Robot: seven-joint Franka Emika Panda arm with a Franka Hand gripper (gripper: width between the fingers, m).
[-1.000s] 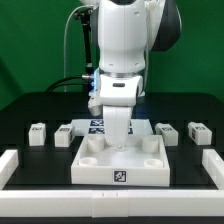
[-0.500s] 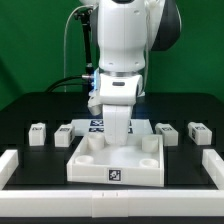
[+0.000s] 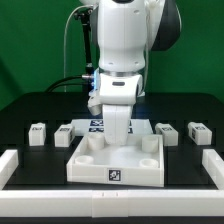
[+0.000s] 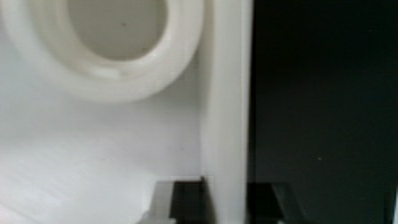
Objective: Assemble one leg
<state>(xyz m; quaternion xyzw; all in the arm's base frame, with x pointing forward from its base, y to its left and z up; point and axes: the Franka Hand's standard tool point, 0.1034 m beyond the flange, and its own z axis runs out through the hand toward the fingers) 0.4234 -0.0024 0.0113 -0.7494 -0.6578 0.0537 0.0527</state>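
Observation:
Four small white legs with tags lie in a row on the black table: two at the exterior view's left [image 3: 37, 133] [image 3: 65, 133] and two at its right [image 3: 165, 132] [image 3: 197, 131]. No leg is held. My gripper [image 3: 118, 141] is lowered onto the far part of the large white square tray-like part [image 3: 100, 172]. In the wrist view the gripper [image 4: 230, 192] has its two dark fingers either side of that part's upright white wall [image 4: 224, 100], shut on it. A round recessed corner [image 4: 116, 40] lies beside the wall.
The marker board [image 3: 95, 125] lies behind the tray-like part, partly hidden by my gripper. White bars border the table at the exterior view's left [image 3: 8, 165], right [image 3: 213, 165] and front [image 3: 110, 205].
The tray-like part shifted slightly toward the exterior view's left between one second and half a second ago. Over the last second my gripper has closed on its wall.

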